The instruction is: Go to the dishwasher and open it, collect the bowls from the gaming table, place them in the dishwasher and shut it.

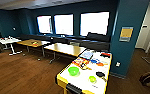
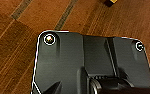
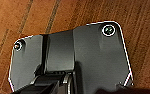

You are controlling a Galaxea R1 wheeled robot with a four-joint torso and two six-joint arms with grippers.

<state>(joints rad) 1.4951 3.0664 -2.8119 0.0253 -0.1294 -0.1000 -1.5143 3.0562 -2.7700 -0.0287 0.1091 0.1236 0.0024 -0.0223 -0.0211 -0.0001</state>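
The gaming table (image 1: 66,80), long, white-topped with a yellow edge, stands in the lower middle of the head view. Two lime-green bowls sit on its near end: the larger bowl (image 1: 73,71) toward the left side, the smaller bowl (image 1: 92,79) further right and nearer. Coloured papers and boxes (image 1: 89,60) cover the far half of the table. The dishwasher is out of view. Both wrist views look down on brown wooden floor (image 2: 13,50) past the robot's dark plate.
Two wooden-topped tables (image 1: 64,48) and a small white table (image 1: 8,40) stand to the left, below bright windows, with a dark bench along the wall. A teal pillar (image 1: 127,37) rises just right of the gaming table. A bag (image 1: 149,78) lies on the floor at right.
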